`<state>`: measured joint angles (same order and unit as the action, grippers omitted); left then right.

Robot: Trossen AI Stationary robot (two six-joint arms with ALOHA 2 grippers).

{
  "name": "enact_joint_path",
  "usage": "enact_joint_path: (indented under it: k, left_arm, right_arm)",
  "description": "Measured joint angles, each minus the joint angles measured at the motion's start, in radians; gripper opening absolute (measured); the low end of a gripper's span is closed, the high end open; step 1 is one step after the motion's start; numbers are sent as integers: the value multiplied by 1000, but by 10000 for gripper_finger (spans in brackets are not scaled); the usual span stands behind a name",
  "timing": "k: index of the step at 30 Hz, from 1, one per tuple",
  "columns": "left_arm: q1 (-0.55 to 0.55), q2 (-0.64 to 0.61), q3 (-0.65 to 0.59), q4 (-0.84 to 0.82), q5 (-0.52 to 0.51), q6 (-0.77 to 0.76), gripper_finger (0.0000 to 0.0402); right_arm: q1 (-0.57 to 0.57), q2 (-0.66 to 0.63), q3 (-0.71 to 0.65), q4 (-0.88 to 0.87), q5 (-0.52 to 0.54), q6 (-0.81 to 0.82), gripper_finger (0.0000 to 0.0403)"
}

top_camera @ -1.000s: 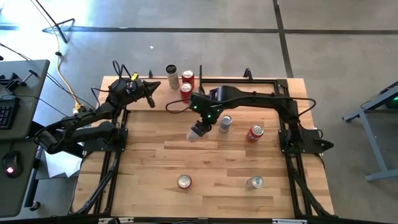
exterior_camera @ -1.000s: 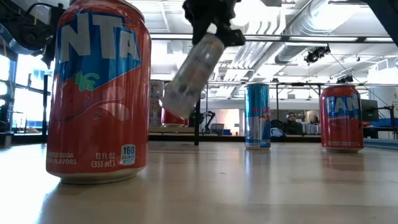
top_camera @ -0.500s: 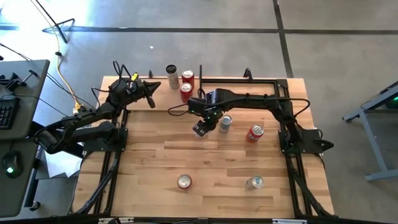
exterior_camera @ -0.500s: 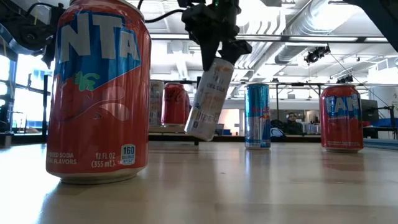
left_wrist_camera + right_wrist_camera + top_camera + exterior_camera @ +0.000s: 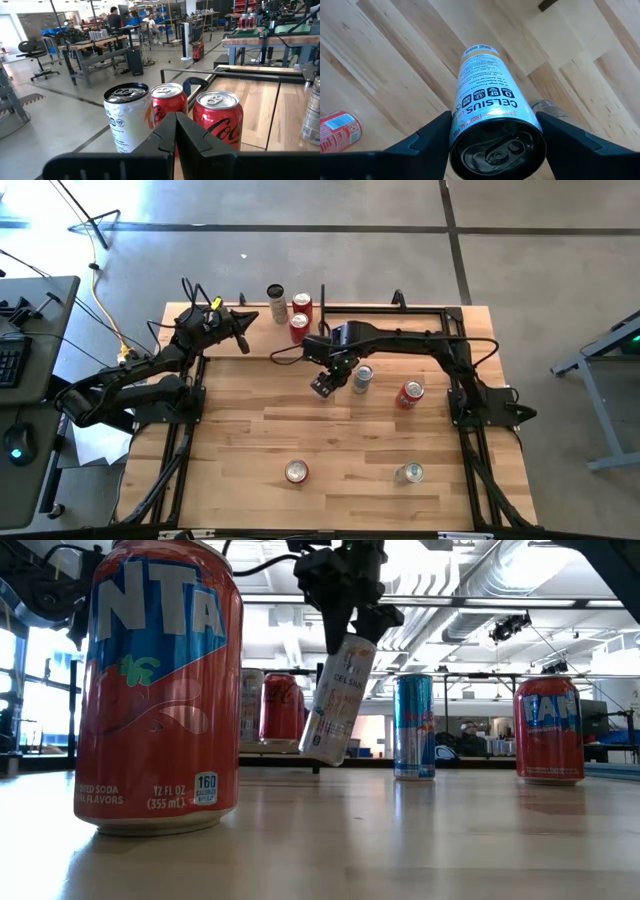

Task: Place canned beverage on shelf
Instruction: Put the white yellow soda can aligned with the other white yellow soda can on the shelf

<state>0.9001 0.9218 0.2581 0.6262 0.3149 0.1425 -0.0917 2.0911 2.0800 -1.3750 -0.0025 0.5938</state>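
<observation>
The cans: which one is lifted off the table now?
The white Celsius can, tilted in the right gripper; all other cans stand on the table or shelf.

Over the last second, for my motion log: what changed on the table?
The right end effector carried the white Celsius can toward the shelf end of the table, swinging it from steeply tilted to nearly upright; it hangs above the tabletop. The left end effector, the shelf's three cans and the four table cans stayed put.

Right end effector (image 5: pixel 324 384) clamped, raised mid-table; left end effector (image 5: pixel 246 317) closed, far-left.
</observation>
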Motion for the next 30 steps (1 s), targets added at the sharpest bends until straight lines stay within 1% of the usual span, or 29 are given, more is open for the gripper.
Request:
enact_joint_path:
  k: [8, 16, 21, 23, 30]
  left_arm:
    - [0, 0, 0, 0, 0, 0, 0]
    - [0, 0, 0, -2, 0, 0, 0]
    - [0, 0, 0, -2, 0, 0, 0]
    - [0, 0, 0, -2, 0, 0, 0]
    - [-11, 0, 0, -2, 0, 0, 0]
  right_arm:
    - [0, 0, 0, 24, 6, -18, 261]
    - [0, 7, 0, 44, 8, -27, 301]
    - [1, 22, 0, 51, 6, -96, 304]
    - [3, 22, 0, 83, 7, -103, 304]
    - [10, 19, 46, 78, 10, -129, 304]
